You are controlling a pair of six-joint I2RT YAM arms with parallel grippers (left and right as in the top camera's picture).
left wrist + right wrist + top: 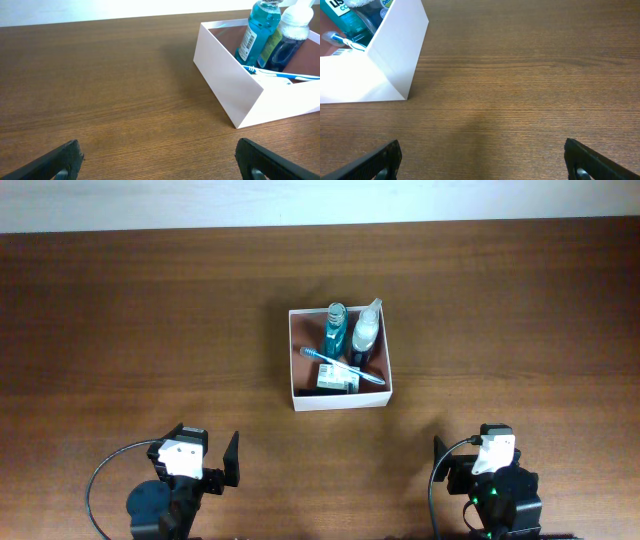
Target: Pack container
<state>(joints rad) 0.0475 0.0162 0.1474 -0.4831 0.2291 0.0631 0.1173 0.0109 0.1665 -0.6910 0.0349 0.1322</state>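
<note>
Brown wood-grain table (120, 310), with a pale wall strip along its far edge.

1. Container (340, 400): square, shallow cardboard box with white outer walls and a pinkish-brown inside. It sits flat on the table, near the middle.
2. Left gripper (160, 165): well apart from the container, on its near left. The jaws are spread wide with only bare wood between them, and they hold nothing.
3. Right gripper (482, 162): well apart from the container, on its near right. The jaws are likewise spread wide and empty.
4. Teal mouthwash bottle (334, 330): inside the container, against its far wall.
5. Dark bottle with white top (364, 335): inside the container, just beside the mouthwash bottle on the right.
6. Blue-and-white toothbrush (345, 367): inside the container, lying slantwise across the near ends of both bottles.
7. Small printed packet (335, 380): inside the container, by its near wall and under the toothbrush.
</note>
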